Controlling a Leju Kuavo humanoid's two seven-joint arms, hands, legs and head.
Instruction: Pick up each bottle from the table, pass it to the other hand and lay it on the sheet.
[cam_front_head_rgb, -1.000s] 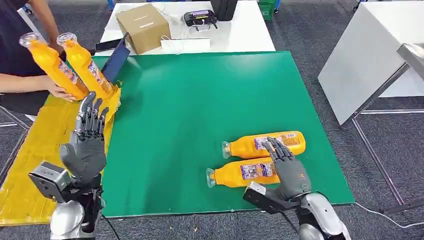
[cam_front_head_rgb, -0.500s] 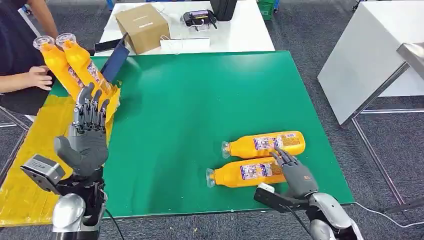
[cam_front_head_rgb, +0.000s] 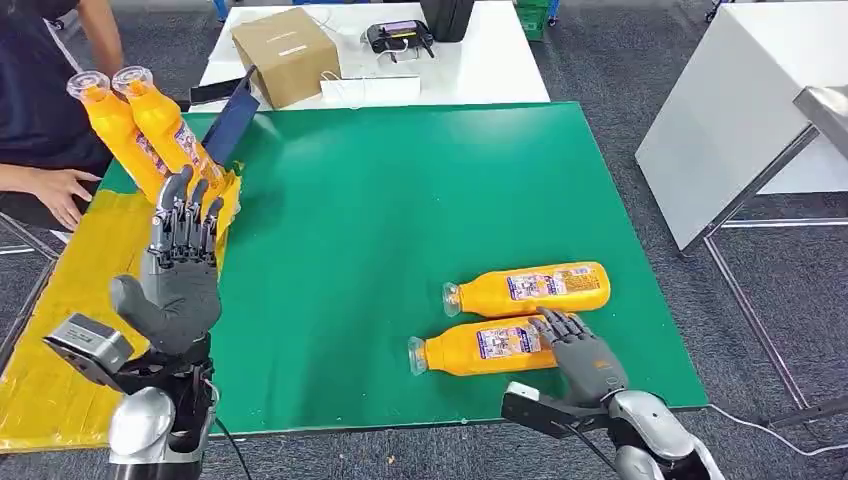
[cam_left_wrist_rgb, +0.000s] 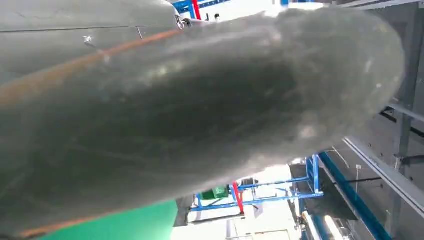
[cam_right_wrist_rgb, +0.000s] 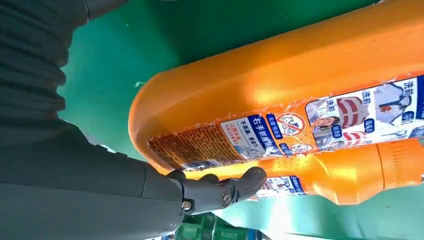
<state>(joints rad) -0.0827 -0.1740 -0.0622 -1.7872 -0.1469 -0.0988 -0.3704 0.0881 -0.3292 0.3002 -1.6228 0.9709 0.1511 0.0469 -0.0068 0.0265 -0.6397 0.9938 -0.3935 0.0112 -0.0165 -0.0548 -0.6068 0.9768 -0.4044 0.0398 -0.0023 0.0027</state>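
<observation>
My right hand (cam_front_head_rgb: 583, 352) is at the base end of the near bottle (cam_front_head_rgb: 478, 347), which lies on its side on the green mat (cam_front_head_rgb: 400, 200), cap toward my left. In the right wrist view my fingers (cam_right_wrist_rgb: 220, 192) are partly curled and touch the bottle's lower flank near its base, but they do not wrap it. I judge this a contact, not a grip; the hand holds nothing.

My left hand (cam_front_head_rgb: 178, 270) is raised, palm inward, fingers straight and slightly apart, empty, above the edge of the yellow sheet (cam_front_head_rgb: 70, 300). The left wrist view is too blurred to add anything.

The far bottle (cam_front_head_rgb: 530, 287) lies just beside the near one, parallel to it, touching or all but touching along their sides in the head view. Two bottles (cam_front_head_rgb: 150, 130) are at the far end of the sheet, leaning, necks up. A person's hand (cam_front_head_rgb: 60, 190) rests near them.

Risks, as I judge them:
- The near bottle is round and lies free. Pressure from one side could roll it against the far bottle or spin it away.
- Grasping at the base end leaves the neck end unsupported; it may tip down on lifting.
- The lack of a clear gap between the bottles gives my fingers little room on the far side; they may snag or drag the far bottle.
- The glossy label (cam_right_wrist_rgb: 360, 112) may let the fingers slip.
- The person's hand is close to where I must lay the bottle.
</observation>
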